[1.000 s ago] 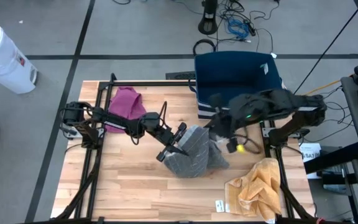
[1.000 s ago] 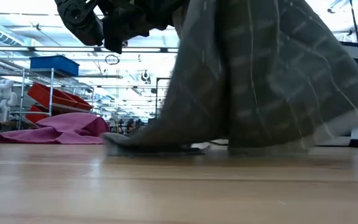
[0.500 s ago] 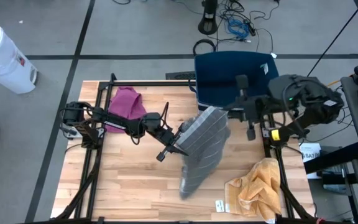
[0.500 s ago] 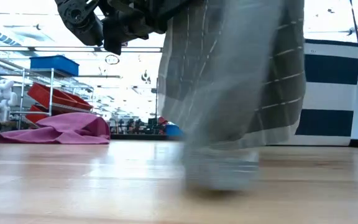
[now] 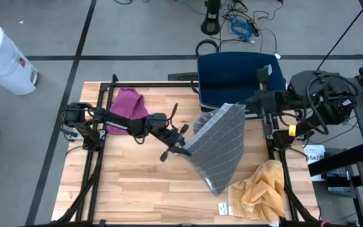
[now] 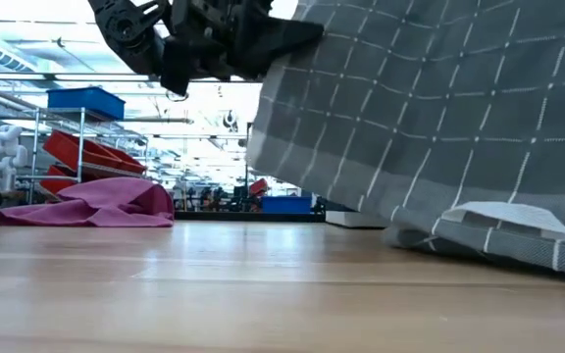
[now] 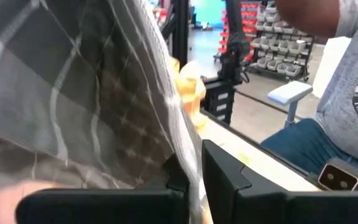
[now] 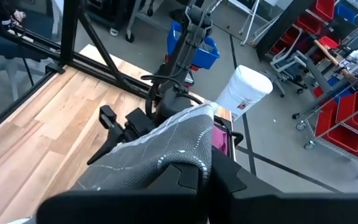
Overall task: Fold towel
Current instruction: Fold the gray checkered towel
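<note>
A grey checked towel (image 5: 216,142) hangs spread out as a slanting sheet between my two grippers. My left gripper (image 5: 183,149) is over the middle of the table, shut on the towel's left edge. My right gripper (image 5: 249,104) is high at the far right, shut on the towel's upper far corner. The towel's lower corner (image 5: 216,186) reaches down to the table near the yellow cloth. In the low view its bottom end (image 6: 498,235) lies on the wood. My left gripper pinches the towel's side edge (image 7: 190,177) between its two fingers, coming nearly level from the table's left. The cloth runs away from it up toward the other gripper and droops below it. My right gripper pinches the towel's upper corner (image 8: 194,158) between its two fingers, coming from the table's right and slanting a little down. The corner is lifted well clear of the table, and the cloth falls away from it toward my left gripper.
A pink cloth (image 5: 126,104) lies at the far left, and a crumpled yellow cloth (image 5: 260,189) at the near right with a small white tag (image 5: 222,208) beside it. A blue-and-white bin (image 5: 238,75) stands at the far edge. A seated person (image 7: 347,87) is beyond the table.
My right gripper has risen and drawn back toward the table's far right with the towel's corner. The towel, hanging in folds between my grippers a second ago, has been pulled up and spread out into a sheet. Its lower end has swung toward the near right.
</note>
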Robot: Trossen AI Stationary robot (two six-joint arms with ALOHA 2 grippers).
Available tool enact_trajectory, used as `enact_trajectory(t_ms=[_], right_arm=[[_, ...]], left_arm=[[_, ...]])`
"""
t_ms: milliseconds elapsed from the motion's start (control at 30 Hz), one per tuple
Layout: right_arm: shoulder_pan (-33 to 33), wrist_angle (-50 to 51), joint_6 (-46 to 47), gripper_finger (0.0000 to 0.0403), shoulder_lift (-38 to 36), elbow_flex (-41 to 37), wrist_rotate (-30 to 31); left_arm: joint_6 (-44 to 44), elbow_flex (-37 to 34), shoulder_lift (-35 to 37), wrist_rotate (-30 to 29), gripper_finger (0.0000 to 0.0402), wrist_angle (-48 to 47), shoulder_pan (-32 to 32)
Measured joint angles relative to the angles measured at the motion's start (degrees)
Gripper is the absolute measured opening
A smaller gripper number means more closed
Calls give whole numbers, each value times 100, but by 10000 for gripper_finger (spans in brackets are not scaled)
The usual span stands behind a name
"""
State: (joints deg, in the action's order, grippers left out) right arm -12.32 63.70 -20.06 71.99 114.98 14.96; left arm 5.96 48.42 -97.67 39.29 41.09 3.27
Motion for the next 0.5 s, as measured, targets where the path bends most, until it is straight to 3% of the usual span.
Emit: enact_trajectory(t_ms=[500], right_arm=[[0, 128, -119, 0, 0, 0, 2]], left_arm=[[331, 0, 0, -437, 39, -1302, 8]])
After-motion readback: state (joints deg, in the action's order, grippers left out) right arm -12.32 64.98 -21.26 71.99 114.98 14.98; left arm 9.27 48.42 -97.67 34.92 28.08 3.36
